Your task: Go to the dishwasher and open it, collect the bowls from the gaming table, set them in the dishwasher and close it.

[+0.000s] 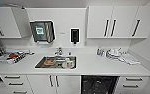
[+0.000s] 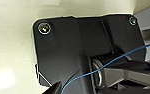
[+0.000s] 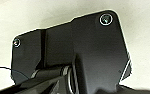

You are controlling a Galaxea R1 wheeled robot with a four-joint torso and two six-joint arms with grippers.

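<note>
We face a white kitchen run from the head view. Nearest to us, below the counter (image 1: 91, 66) edge, the dishwasher (image 1: 98, 85) sits to the right of centre; its bay shows dark, with what look like wire racks inside, so we judge it open, though the door itself is out of frame. To its left stand two white cabinet doors (image 1: 53, 83) with bar handles, then a stack of drawers (image 1: 14, 82); a further stack of drawers is on its right. On the counter, a steel sink (image 1: 56, 62) is set in just left of centre and holds several items, one orange and one pale, which we cannot identify. A tap (image 1: 58, 51) rises behind it. At the far left a dish rack (image 1: 6, 56) carries assorted objects, one of them red. At the right rear lie white plates (image 1: 113, 53) and a small bottle (image 1: 99, 51) beside them. On the back wall hang a paper towel dispenser (image 1: 42, 31) and a dark soap dispenser (image 1: 74, 35). Upper cabinets (image 1: 112, 22) flank both. In the wrist views each arm's dark plate lies over a pale surface; we cannot tell the state of the left hand or the right hand.
</note>
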